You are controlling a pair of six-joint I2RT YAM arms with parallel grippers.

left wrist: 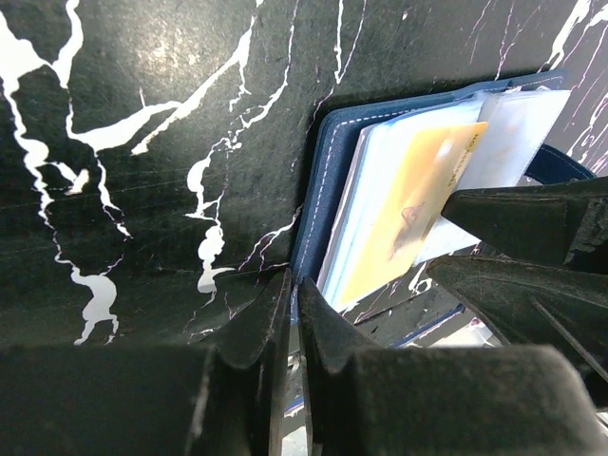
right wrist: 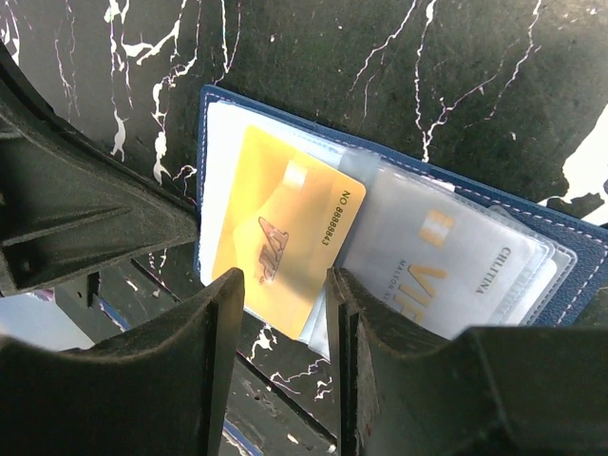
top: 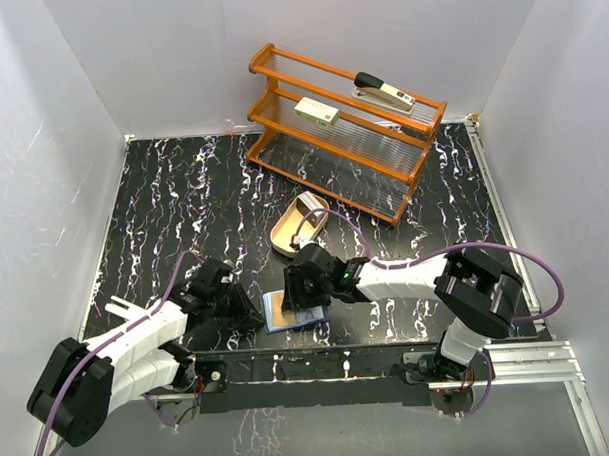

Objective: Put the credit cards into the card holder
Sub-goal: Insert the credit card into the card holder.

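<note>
The navy card holder (top: 287,314) lies open near the table's front edge. My left gripper (left wrist: 293,281) is shut on the left edge of its cover (left wrist: 318,180). A gold credit card (right wrist: 285,218) lies slanted on the pale inner pockets, its lower corner within the holder's edges. A silver card (right wrist: 446,271) sits in a clear pocket to its right. My right gripper (right wrist: 282,285) hovers open over the gold card's lower end, one finger on each side, gripping nothing. In the top view the right gripper (top: 309,288) hides part of the holder.
A tan oval tray (top: 285,234) stands just behind the right gripper. At the back, an orange wire rack (top: 347,151) carries a cream box (top: 316,111) and a stapler (top: 385,93). White walls close in both sides.
</note>
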